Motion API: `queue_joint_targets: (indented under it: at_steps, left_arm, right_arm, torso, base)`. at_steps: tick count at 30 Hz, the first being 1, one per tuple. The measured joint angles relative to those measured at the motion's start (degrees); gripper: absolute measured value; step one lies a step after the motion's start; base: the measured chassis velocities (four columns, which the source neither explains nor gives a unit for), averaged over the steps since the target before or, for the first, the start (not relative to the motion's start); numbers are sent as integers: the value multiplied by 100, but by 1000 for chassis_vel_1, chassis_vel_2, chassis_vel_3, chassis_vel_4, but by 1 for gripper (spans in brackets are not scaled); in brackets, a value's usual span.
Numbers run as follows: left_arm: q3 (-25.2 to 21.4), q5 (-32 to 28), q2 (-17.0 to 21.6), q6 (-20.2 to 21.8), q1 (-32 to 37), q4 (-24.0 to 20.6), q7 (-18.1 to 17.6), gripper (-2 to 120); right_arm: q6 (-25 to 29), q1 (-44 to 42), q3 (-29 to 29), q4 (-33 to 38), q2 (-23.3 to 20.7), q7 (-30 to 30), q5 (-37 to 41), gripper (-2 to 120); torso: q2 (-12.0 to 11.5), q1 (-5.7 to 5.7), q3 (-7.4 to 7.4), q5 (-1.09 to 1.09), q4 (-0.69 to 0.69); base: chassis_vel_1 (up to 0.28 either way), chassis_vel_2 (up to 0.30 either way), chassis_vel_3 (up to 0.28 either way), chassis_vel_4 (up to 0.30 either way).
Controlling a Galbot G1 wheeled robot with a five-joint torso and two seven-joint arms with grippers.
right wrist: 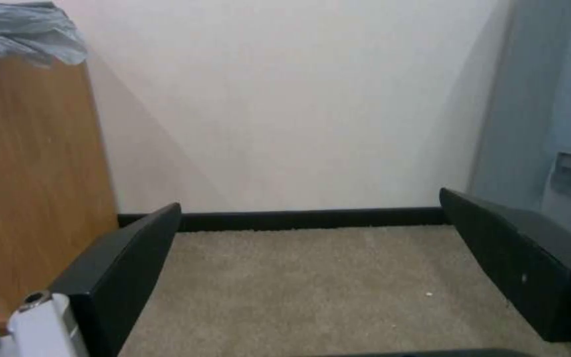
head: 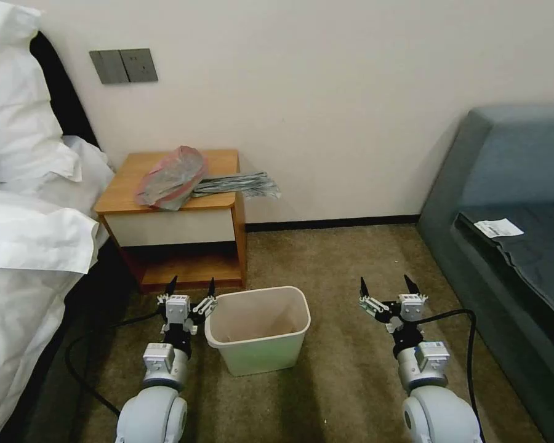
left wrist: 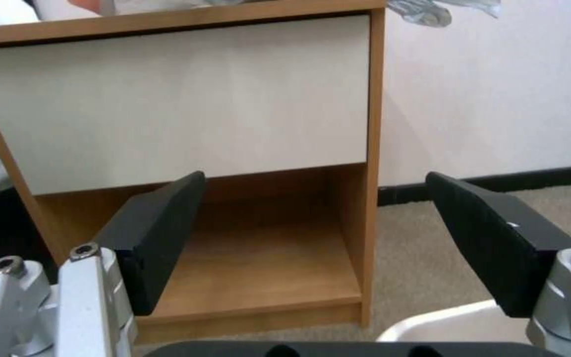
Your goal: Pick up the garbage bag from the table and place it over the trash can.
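Note:
The garbage bag (head: 191, 178) lies crumpled on the table (head: 221, 161), grey with a pink-red band, one end hanging past the table's right edge (left wrist: 431, 12) (right wrist: 25, 32). The trash can (head: 258, 329) stands on the carpet in front of the table, empty and bare-rimmed; a bit of its rim (left wrist: 444, 327) shows in the left wrist view. My left gripper (head: 191, 286) is open, low beside the can's left side, facing the table's lower shelf (left wrist: 259, 263). My right gripper (head: 385, 286) is open over the carpet to the can's right, with nothing between its fingers.
A bed with white bedding (head: 24, 234) borders the left side. A dark blue-grey sofa (head: 511, 203) with a paper slip (head: 498, 227) fills the right. The wall (head: 326, 92) rises behind the table. Carpet (head: 345, 271) lies open between the can and the sofa. Black cables trail by both arms.

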Motion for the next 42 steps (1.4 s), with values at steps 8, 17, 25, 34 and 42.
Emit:
queue_joint_targets:
  at_steps: [8,17,25,34,42]
  left_arm:
    - [0,0,0,0,0,0,0,86]
    - [0,0,0,0,0,0,0,86]
    - [0,0,0,0,0,0,0,86]
    - [0,0,0,0,0,0,0,86]
    - [0,0,0,0,0,0,0,86]
  right_arm:
    - [0,0,0,0,0,0,0,100]
    - [0,0,0,0,0,0,0,100]
    - [0,0,0,0,0,0,0,100]
    - [0,0,0,0,0,0,0,100]
    - [0,0,0,0,0,0,0,100]
  torso:
    - [0,0,0,0,0]
    - [0,0,0,0,0]
    - [0,0,0,0,0]
    - [0,0,0,0,0]
    - [0,0,0,0,0]
  base:
    - [0,0,0,0]
    - [0,0,0,0]
    - [0,0,0,0]
    - [0,0,0,0]
    - [0,0,0,0]
